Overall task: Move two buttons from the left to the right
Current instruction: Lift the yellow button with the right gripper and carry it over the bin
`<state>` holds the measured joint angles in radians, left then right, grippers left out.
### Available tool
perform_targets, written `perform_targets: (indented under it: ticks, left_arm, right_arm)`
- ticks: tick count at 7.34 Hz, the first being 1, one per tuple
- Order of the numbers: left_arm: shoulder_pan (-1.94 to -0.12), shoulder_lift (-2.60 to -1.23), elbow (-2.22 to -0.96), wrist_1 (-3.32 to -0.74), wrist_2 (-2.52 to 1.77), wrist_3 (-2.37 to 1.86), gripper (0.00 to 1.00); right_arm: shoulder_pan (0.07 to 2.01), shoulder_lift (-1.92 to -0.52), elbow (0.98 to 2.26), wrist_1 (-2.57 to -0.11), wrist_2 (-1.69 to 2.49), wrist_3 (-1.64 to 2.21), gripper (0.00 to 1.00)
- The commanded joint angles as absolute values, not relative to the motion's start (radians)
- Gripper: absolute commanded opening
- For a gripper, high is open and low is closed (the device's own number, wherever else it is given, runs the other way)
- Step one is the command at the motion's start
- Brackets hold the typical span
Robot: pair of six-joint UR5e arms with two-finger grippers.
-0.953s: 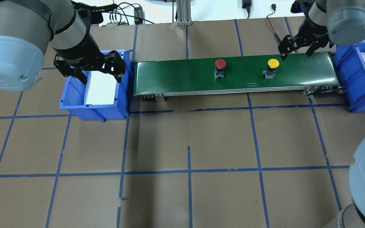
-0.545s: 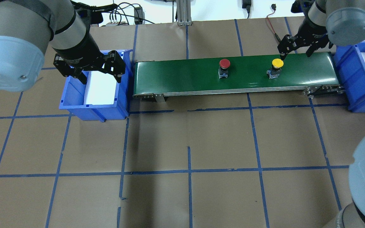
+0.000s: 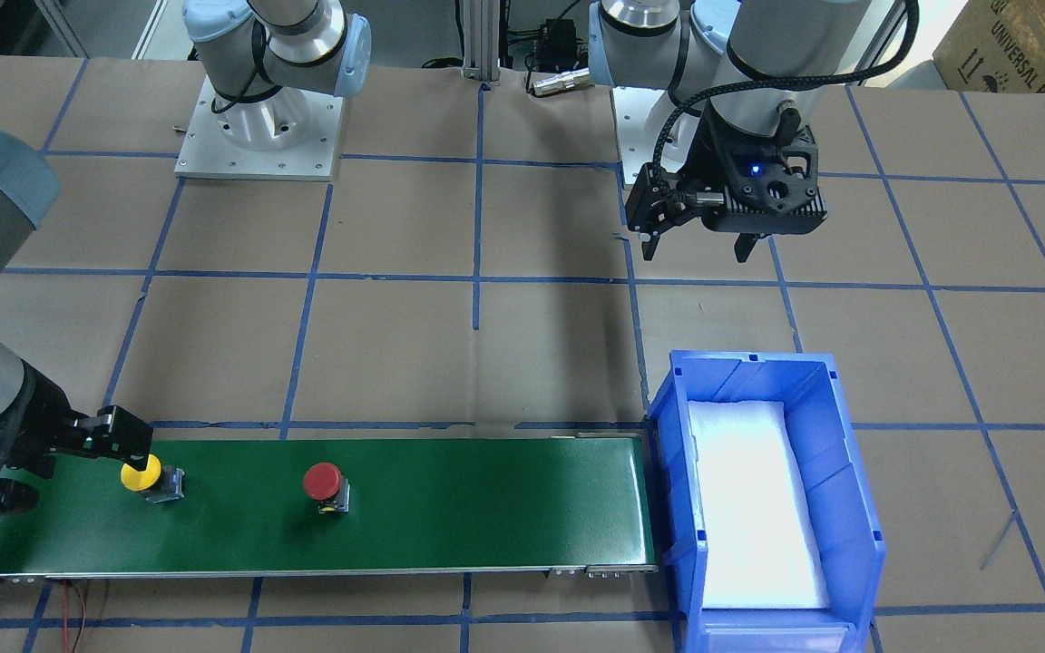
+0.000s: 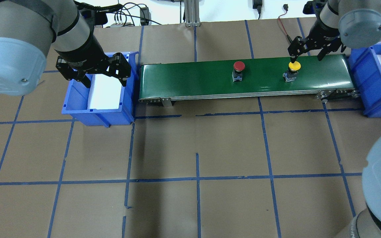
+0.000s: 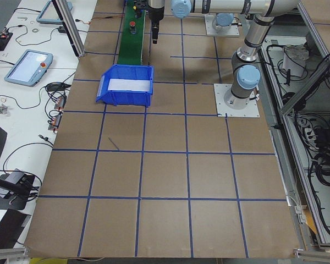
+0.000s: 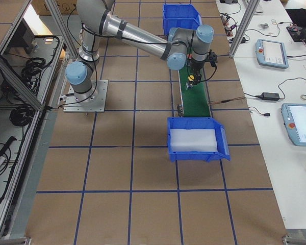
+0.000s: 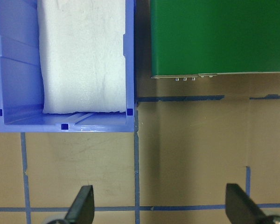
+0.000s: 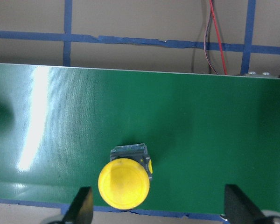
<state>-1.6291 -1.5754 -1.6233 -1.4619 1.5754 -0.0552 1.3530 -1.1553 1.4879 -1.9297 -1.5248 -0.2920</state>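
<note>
Yellow button (image 4: 293, 67), red button (image 4: 238, 67): round caps, black-silver bodies, upright.

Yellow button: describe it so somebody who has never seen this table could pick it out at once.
Find the long green belt on the table's far side in the overhead view. On it stand a red button and, nearer the right gripper, the yellow button. Its yellow cap sets it apart from the red one.

The conveyor belt (image 4: 193, 77) is green, the left bin (image 4: 98, 115) blue with white foam (image 4: 104, 92); a yellow button (image 4: 294, 67), a red button (image 4: 238, 65).
</note>
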Motion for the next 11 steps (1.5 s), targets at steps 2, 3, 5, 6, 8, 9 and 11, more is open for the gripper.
perform_targets:
  ticks: [2, 3, 5, 6, 8, 9, 11]
  left_arm:
    - [-1.629, -1.575, -1.624, -1.462, 1.574, -0.058, 1.0]
    - [-1.629, -1.575, -1.624, -1.462, 1.574, -0.058, 1.0]
    - [-1.629, -1.575, -1.624, -1.463, 1.574, -0.058, 1.0]
    - [-1.629, -1.575, -1.624, -1.463, 1.574, -0.058, 1.0]
    - [-1.629, -1.575, -1.624, -1.463, 1.574, -0.06, 1.0]
    - [-1.629, -1.575, -1.624, -1.463, 1.574, -0.058, 1.0]
    - [-1.629, -1.575, -1.624, -1.462, 1.574, -0.058, 1.0]
  right_arm:
    - [1.353, -1.129, 1.494, -1.951, -1.523, -0.29, 1.0]
    - [1.353, -1.108, 1.502, -1.951, -1.525, -0.294, 1.0]
    - [1.353, -1.1, 1.503, -1.956, -1.525, -0.296, 0.97]
    - [1.353, -1.101, 1.503, -1.956, -1.526, -0.296, 0.78]
    - [1.353, -1.103, 1.502, -1.956, -1.529, -0.296, 0.38]
    - [1.353, -1.103, 1.502, -1.956, -1.534, -0.299, 0.37]
    - [1.351, -1.108, 1.491, -1.956, -1.539, -0.313, 0.37]
